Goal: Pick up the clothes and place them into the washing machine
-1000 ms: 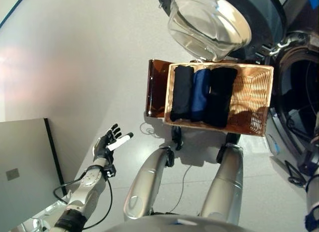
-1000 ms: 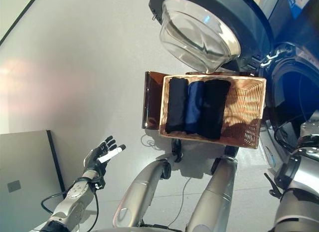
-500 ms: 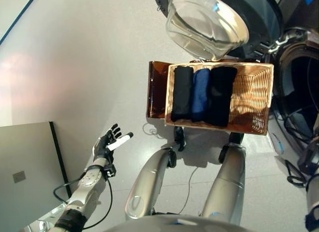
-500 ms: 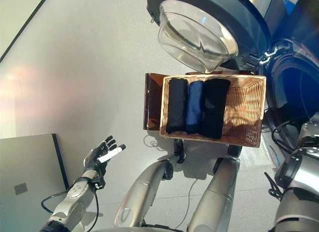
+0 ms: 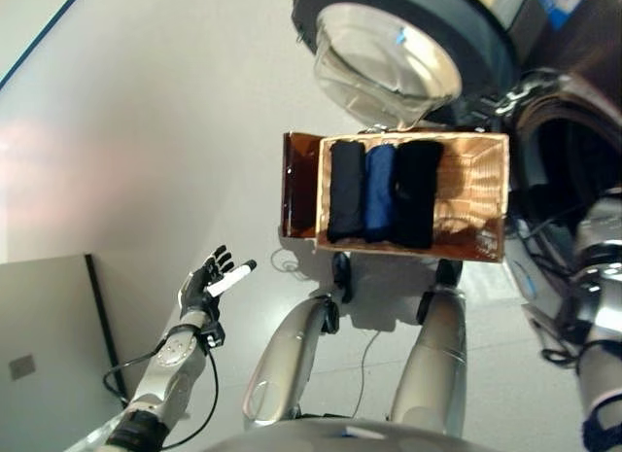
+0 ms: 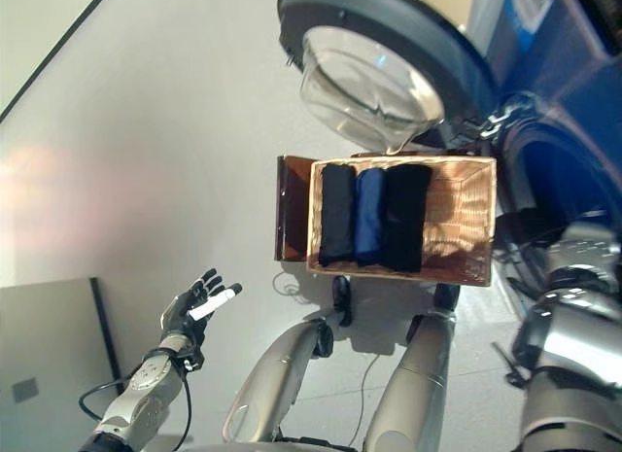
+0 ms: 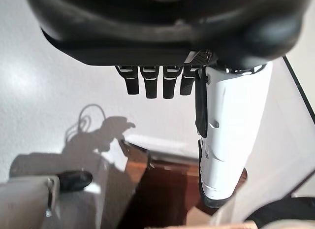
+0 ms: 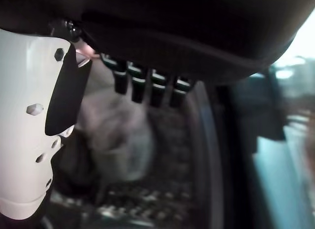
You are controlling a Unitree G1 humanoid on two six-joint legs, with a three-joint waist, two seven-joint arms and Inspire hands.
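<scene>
Three folded clothes lie side by side in a wicker basket [image 5: 472, 201]: a black piece [image 5: 345, 190], a blue one [image 5: 379, 191] and a second black one [image 5: 416, 194]. The washing machine's dark drum opening [image 5: 573, 170] gapes to the basket's right. My right hand [image 8: 197, 22] is open, its fingers straight before the drum, where a grey cloth [image 8: 118, 135] lies inside. In the eye views only the right arm [image 6: 569, 321] shows beside the machine. My left hand [image 5: 209, 282] hangs open and empty at the lower left, far from the basket.
The machine's round glass door [image 5: 389, 63] stands swung open just behind the basket. The basket rests on a brown stool [image 5: 299, 190]. A grey panel [image 5: 39, 345] stands at the lower left. Pale floor stretches to the left.
The camera has shifted, so the whole scene sits differently. My right arm has moved slightly beside the drum opening. The left hand and the clothes have not moved.
</scene>
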